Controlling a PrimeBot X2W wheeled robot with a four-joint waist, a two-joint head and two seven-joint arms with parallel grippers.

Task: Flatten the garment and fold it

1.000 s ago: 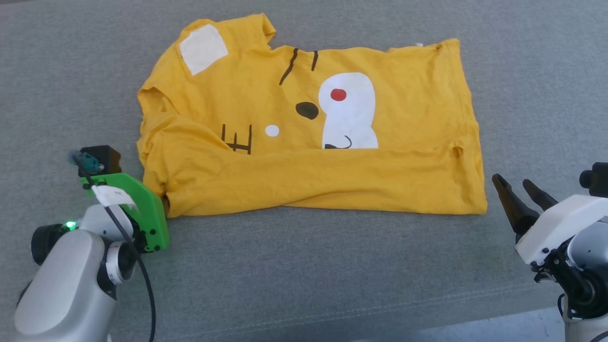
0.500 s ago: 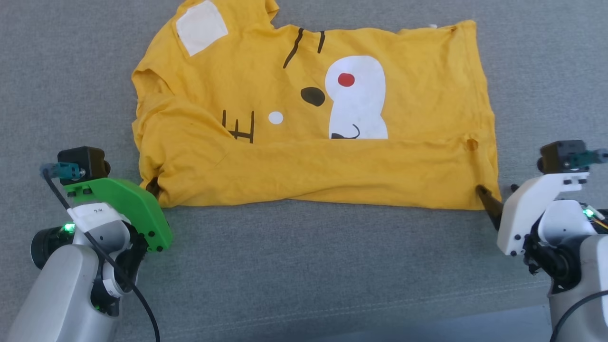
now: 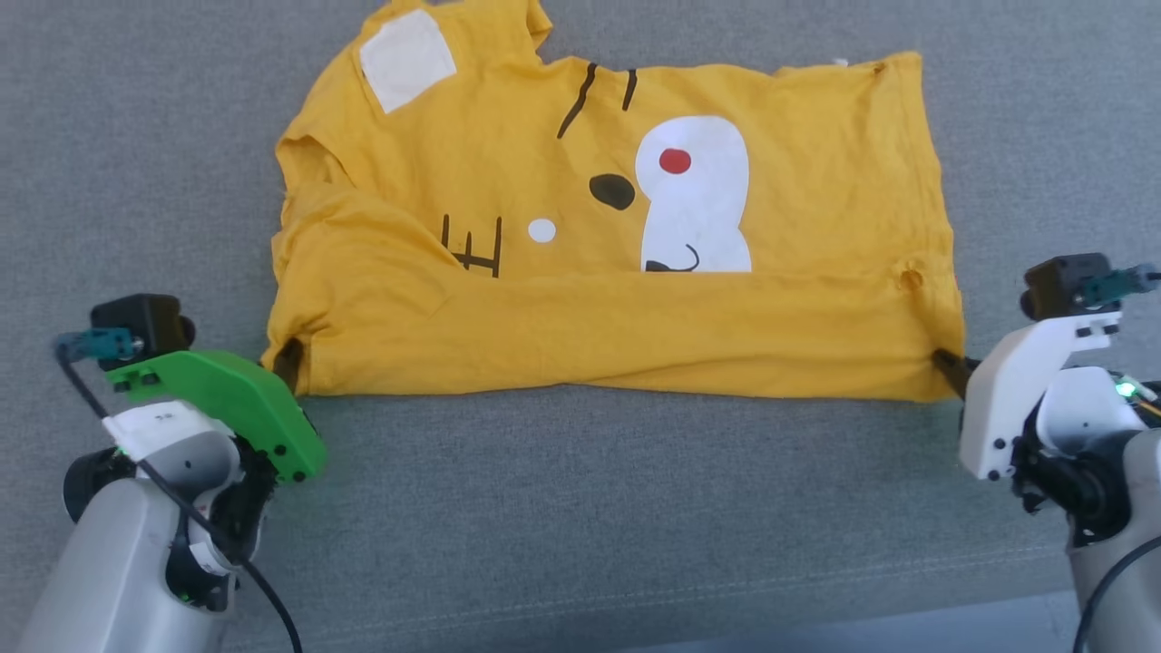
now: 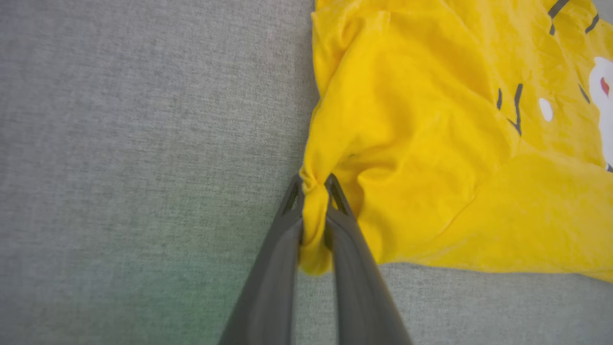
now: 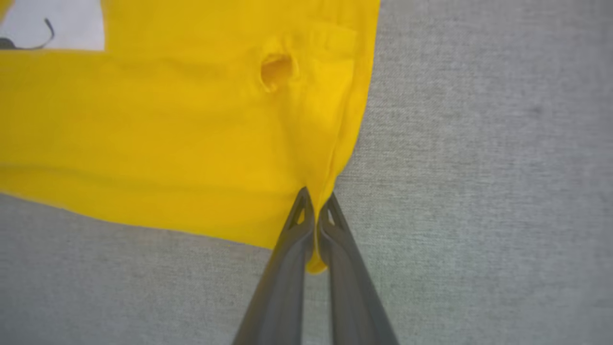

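A: Left wrist view: the left gripper (image 4: 313,184) pinches the near-left corner of the garment (image 3: 580,326). The right gripper (image 5: 316,199), open and apart a second ago, now clamps the near-right.

B: Both corners held (ready to lift, I'd judge). Beyond, it lies part-folded on the grey cloth (image 3: 580,508).

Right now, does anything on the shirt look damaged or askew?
Yes. The T-shirt has a small hole near the corner pinched by the right gripper. Its near edge lies folded over the white print, and the left gripper bunches the other corner.
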